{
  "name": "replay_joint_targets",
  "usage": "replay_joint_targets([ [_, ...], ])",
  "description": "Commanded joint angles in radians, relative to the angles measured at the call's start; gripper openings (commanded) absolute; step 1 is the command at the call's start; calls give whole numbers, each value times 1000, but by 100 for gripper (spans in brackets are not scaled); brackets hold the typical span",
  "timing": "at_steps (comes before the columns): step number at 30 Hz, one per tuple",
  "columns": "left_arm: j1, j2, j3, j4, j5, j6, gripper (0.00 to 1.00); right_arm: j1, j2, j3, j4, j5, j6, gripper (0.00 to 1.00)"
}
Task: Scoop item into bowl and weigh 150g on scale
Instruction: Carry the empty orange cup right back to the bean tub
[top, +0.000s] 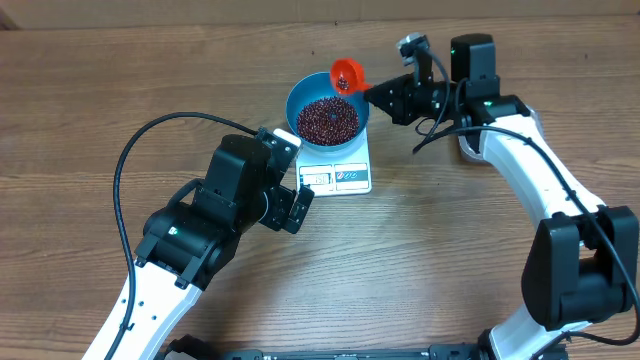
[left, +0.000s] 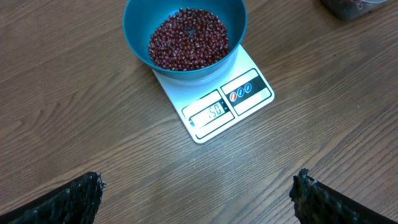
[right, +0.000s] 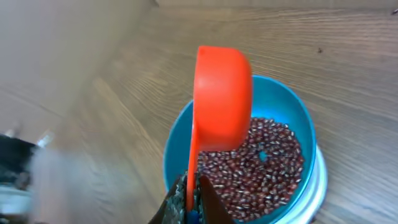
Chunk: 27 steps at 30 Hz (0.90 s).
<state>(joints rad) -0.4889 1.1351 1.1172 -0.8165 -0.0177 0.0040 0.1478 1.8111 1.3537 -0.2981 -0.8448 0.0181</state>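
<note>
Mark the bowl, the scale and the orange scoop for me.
bowl (left: 238, 28), left wrist view, bare blue wall on the right side.
scale (left: 208, 113), left wrist view, display on its front panel.
scoop (right: 222, 99), right wrist view, outside of the orange cup.

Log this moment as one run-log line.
left gripper: open, empty, near scale | right gripper: shut on orange scoop, tipped over bowl | bowl: on scale, holds beans

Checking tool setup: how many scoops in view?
1. The round orange plastic scoop is held in the right arm's fingers, tipped over the deep blue bowl on the flat white scale. Others may hide beneath the arms.
</note>
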Motion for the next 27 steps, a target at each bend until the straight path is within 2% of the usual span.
replay_joint_targets([
  [1, 6, -10, 13, 1, 15, 16, 100, -60, -34, 1, 5, -167, 91, 4],
  [13, 6, -10, 13, 1, 15, 16, 100, -304, -35, 1, -224, -234, 77, 4],
  [18, 6, -10, 13, 1, 15, 16, 100, -419, -36, 1, -356, -233, -31, 4],
  [27, 6, -10, 13, 1, 15, 16, 100, -609, -111, 1, -473, -204, -155, 4],
])
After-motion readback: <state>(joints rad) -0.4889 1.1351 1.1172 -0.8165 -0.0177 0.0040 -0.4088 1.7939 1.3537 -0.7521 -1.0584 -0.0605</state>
